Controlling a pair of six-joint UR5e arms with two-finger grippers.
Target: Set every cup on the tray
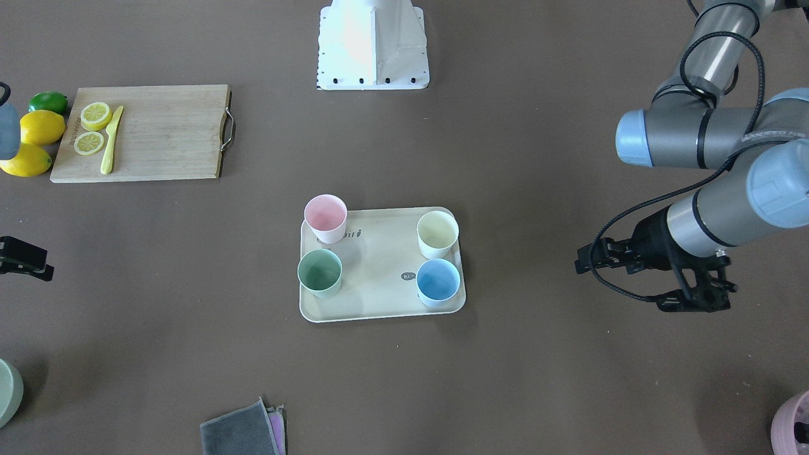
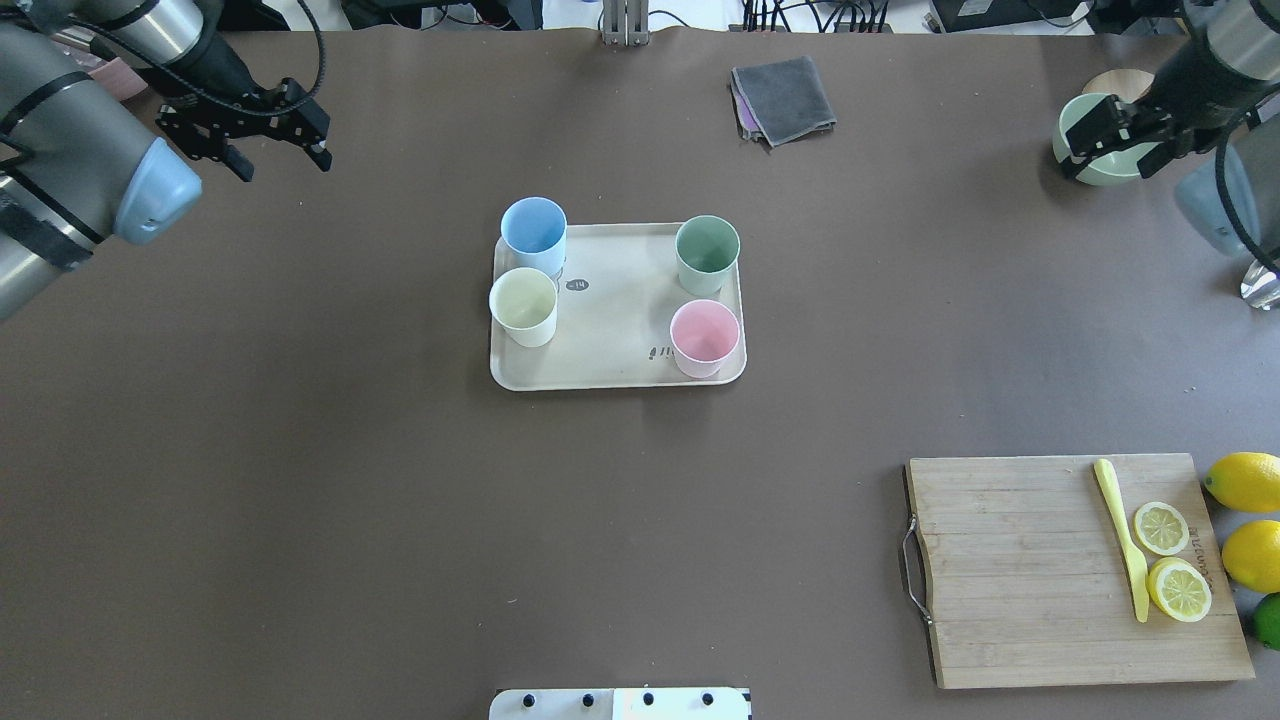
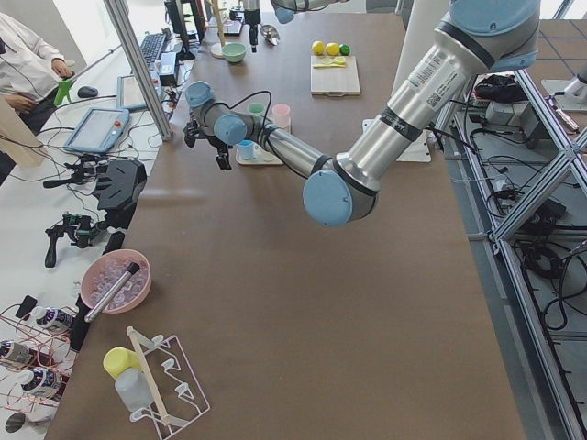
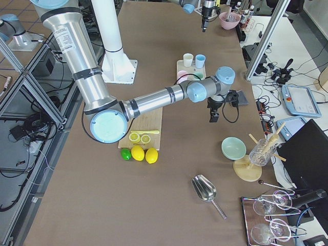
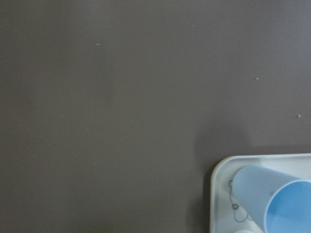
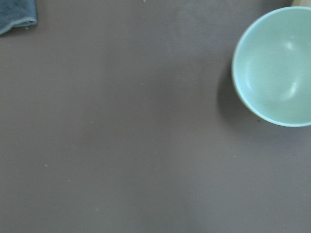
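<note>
Pink cup (image 2: 705,338), cream cup (image 2: 523,305), green cup (image 2: 707,253) and blue cup (image 2: 533,232) stand upright in the four corners of the tray (image 2: 615,330), centre frame; I judge the task complete, hence my left gripper (image 2: 282,163) upper left and right gripper (image 2: 1110,168) upper right hang open, empty

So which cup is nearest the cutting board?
The pink cup, at the tray corner toward the cutting board; the other three stand farther away.
</note>
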